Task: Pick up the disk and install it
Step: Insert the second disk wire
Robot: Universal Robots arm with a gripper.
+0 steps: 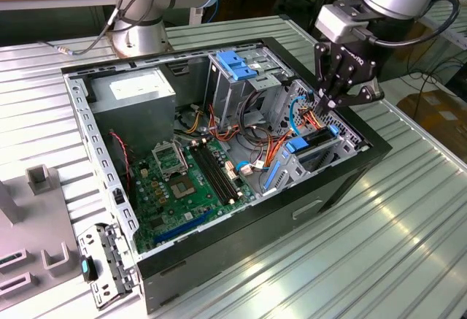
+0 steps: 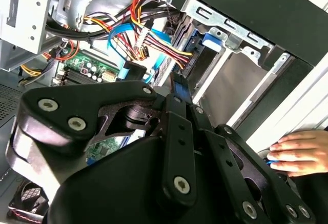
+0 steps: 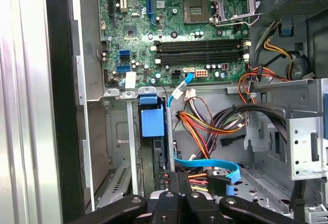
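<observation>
Ribbed metal table (image 1: 408, 217); fingers (image 1: 326, 101) pinched together, empty, above disk (image 1: 315, 142) seated in bay.

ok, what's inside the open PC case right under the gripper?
Under the gripper: the disk with blue rails standing in its bay, plus a blue cable and orange-yellow wiring. The disk's lower part is covered by the bay's metal.

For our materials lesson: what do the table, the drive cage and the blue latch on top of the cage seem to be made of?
Table: looks like bare metal, probably aluminium, with a ribbed surface that throws bright streaks of glare.
Drive cage: seemingly thin sheet steel, dull grey, with folded edges and punched holes.
Blue latch: likely moulded plastic, going by its even, saturated colour and soft sheen.
</observation>
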